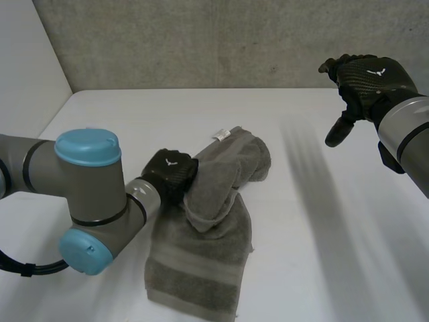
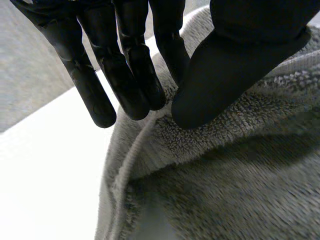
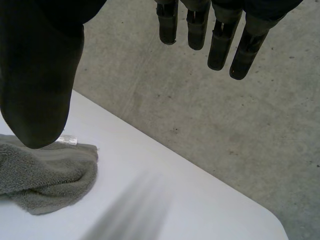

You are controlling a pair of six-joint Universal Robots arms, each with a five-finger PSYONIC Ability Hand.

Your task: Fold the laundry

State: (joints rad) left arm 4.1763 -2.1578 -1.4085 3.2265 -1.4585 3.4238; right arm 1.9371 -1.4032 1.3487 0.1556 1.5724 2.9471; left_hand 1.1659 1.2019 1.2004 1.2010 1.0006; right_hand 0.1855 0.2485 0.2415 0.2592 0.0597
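Observation:
A grey towel (image 1: 208,228) lies crumpled on the white table (image 1: 335,255), with a flat striped end toward the front and a bunched end with a white label (image 1: 220,135) toward the back. My left hand (image 1: 171,171) rests at the towel's left edge near its middle. In the left wrist view the thumb (image 2: 225,75) presses the towel (image 2: 225,175) against the fingers (image 2: 125,75), pinching its hemmed edge. My right hand (image 1: 365,77) hovers high over the table's back right, open and empty, fingers (image 3: 220,35) straight. The towel's bunched end (image 3: 40,175) lies below the right thumb.
A grey concrete wall (image 1: 201,40) runs behind the table's back edge. The table's left edge meets a pale wall (image 1: 27,60). Bare table surface stretches to the right of the towel.

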